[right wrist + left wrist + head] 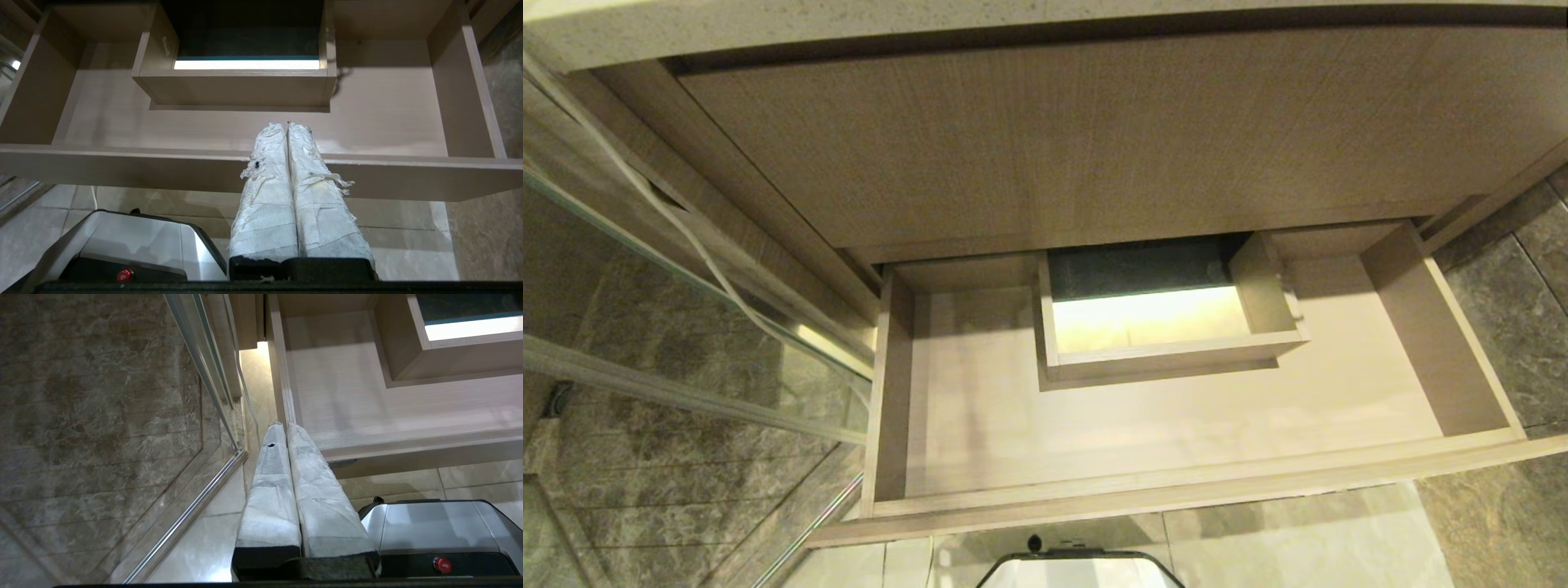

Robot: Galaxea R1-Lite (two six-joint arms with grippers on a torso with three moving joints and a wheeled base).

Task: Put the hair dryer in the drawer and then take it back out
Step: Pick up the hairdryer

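Head view: showing drawer (1176, 425) open w/o dryer; both end effectors (284, 426) (286, 125) closed, empty; risking clipping drawer front reaching in.

Drawer (1176, 425) stands pulled out from under the taller plain wood-grain front panel. Wide, shallow, light wood-grain, floor bare where it shows. Boxed rectangular cut-out (1168, 355) sits at middle back, walled on three sides, open through to a bright surface below. Hair dryer shows in none of the three views.
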